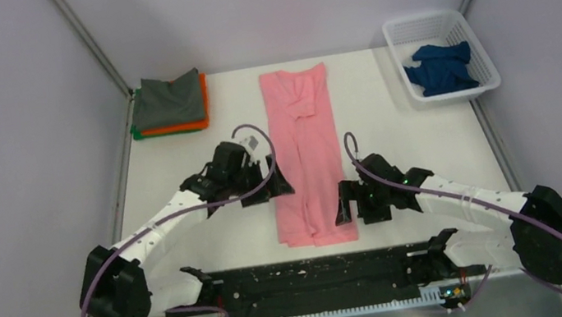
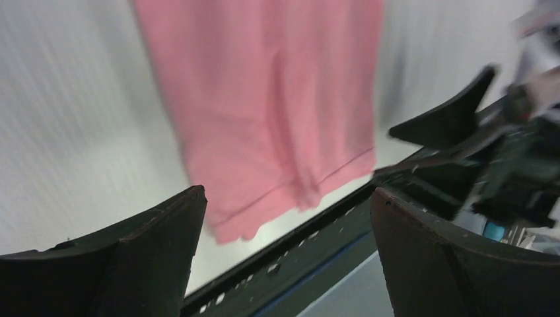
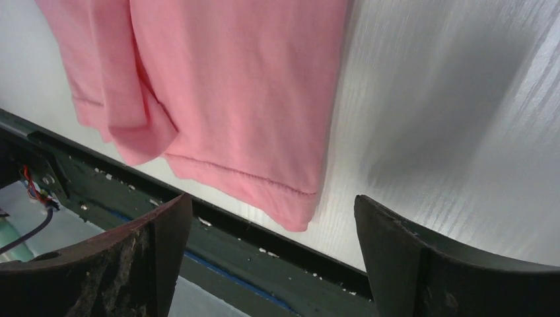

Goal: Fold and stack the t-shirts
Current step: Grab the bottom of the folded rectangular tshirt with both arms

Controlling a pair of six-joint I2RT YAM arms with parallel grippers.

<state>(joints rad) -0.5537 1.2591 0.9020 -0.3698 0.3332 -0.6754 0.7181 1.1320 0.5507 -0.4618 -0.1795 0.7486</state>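
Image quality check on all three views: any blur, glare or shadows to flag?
Top external: sharp, evenly lit, soft shadows only; the pink t-shirt reads cleanly. Left wrist: heavy motion blur, table streaked, shirt edges smeared; only the left fingers look crisp. Right wrist: mostly sharp, hem stitching visible, streaky sheen and a soft shadow on the table at right.

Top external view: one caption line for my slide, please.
Open left gripper and right gripper flank a narrow-folded pink shirt; stack far left, blue shirt in basket far right.

The top view looks down on the whole pink t-shirt [image 1: 306,155]; both wrist views, close, share its near hem.
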